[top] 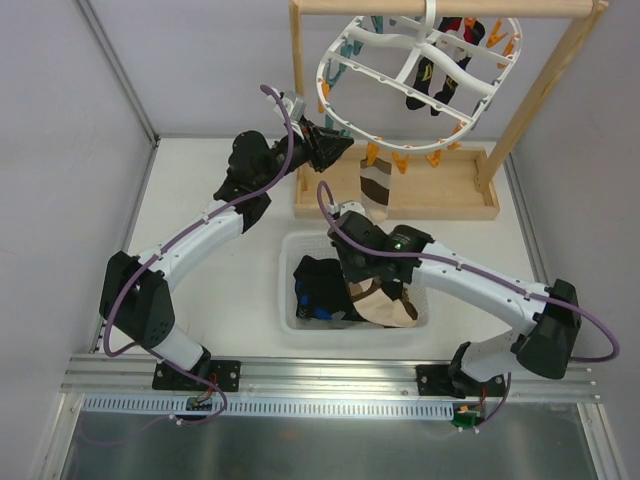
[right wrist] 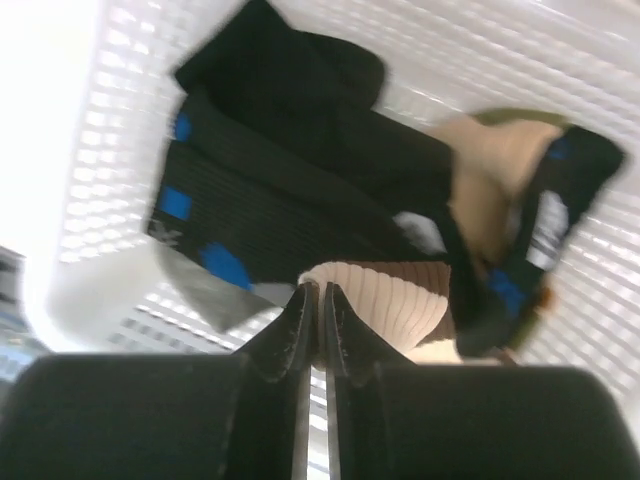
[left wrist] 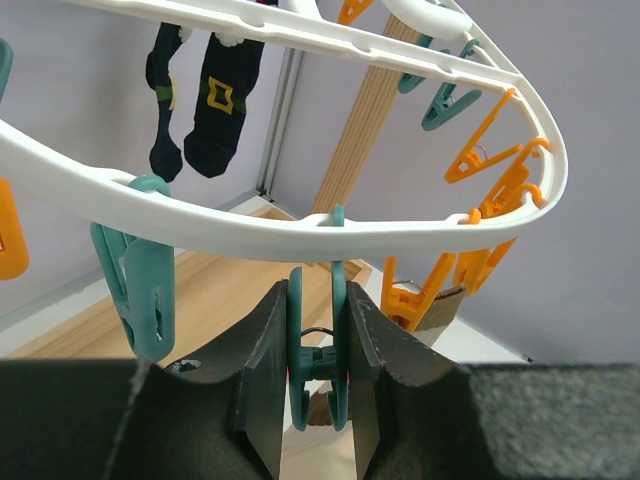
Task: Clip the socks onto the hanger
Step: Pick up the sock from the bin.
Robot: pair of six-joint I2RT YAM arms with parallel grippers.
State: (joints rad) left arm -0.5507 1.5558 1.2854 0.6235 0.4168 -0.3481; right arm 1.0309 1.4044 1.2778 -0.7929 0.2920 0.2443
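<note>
The white oval hanger (top: 335,50) hangs from a wooden frame, rimmed with orange and teal pegs; its rim (left wrist: 300,232) crosses the left wrist view. My left gripper (top: 337,146) (left wrist: 319,355) is shut on a teal peg (left wrist: 338,300) on the near left rim, squeezing its handles. A tan, brown and white banded sock (top: 375,192) hangs from an orange peg. My right gripper (top: 378,287) (right wrist: 319,292) reaches into the basket, shut on the cream ribbed cuff of another banded sock (right wrist: 395,300). Black socks with blue patches (right wrist: 270,190) lie beneath it.
The white slatted basket (top: 288,300) stands between the arms. The wooden frame's base tray (top: 440,205) lies behind it, with uprights at both ends. Two black patterned socks (top: 440,75) (left wrist: 200,100) hang on the hanger's far side. Grey walls close in at left and right.
</note>
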